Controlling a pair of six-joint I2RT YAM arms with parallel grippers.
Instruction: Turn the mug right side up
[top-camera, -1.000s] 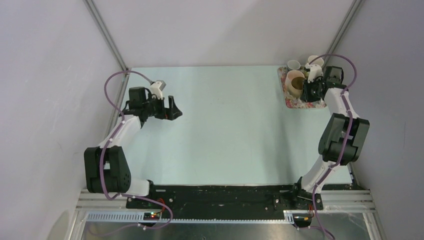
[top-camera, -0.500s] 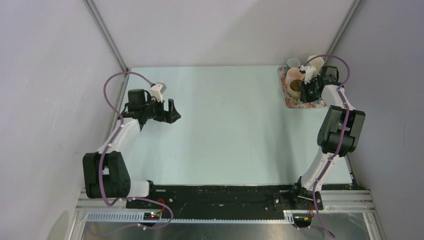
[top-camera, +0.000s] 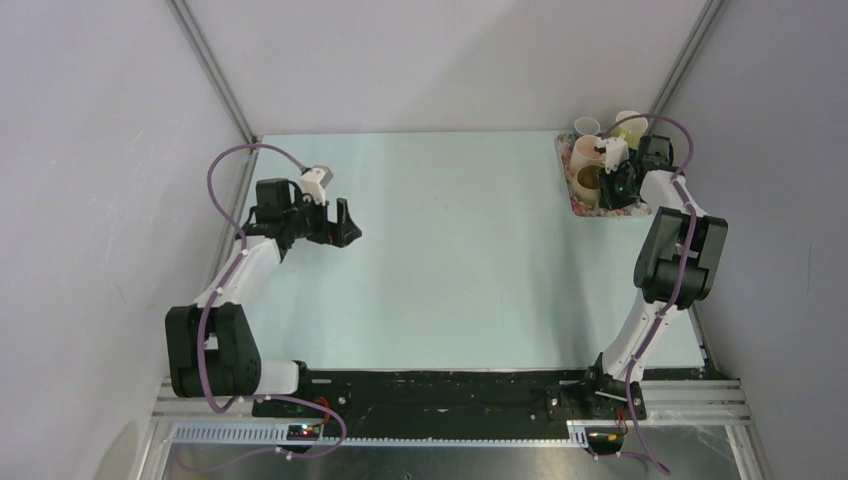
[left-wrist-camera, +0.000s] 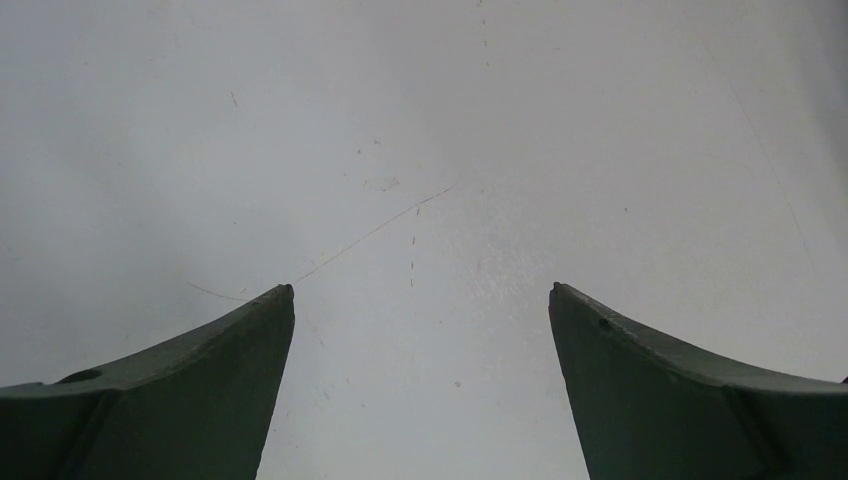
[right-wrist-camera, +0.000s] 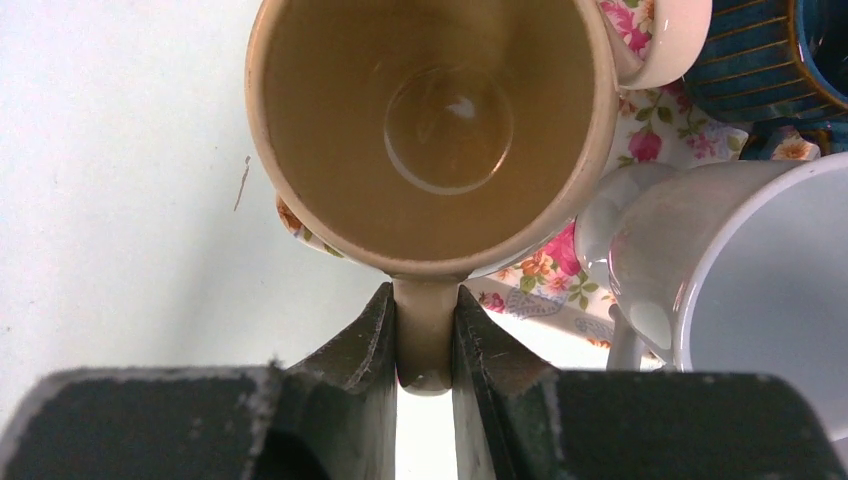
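A beige mug (right-wrist-camera: 430, 130) stands mouth up over the edge of a floral tray (right-wrist-camera: 560, 275); its tan inside shows. My right gripper (right-wrist-camera: 424, 300) is shut on the mug's handle (right-wrist-camera: 424, 335). In the top view the mug (top-camera: 588, 177) sits on the tray (top-camera: 578, 203) at the far right, with my right gripper (top-camera: 613, 185) beside it. My left gripper (top-camera: 343, 221) is open and empty above the table's left side; in the left wrist view it (left-wrist-camera: 420, 290) shows only bare table between the fingers.
A white mug (right-wrist-camera: 740, 270) stands right beside the beige one on the tray, and a dark blue striped mug (right-wrist-camera: 765, 50) behind it. More cups (top-camera: 587, 127) stand at the tray's far end. The side wall is close on the right.
My right gripper has brought the mug down over the tray. The left arm drew back slightly.
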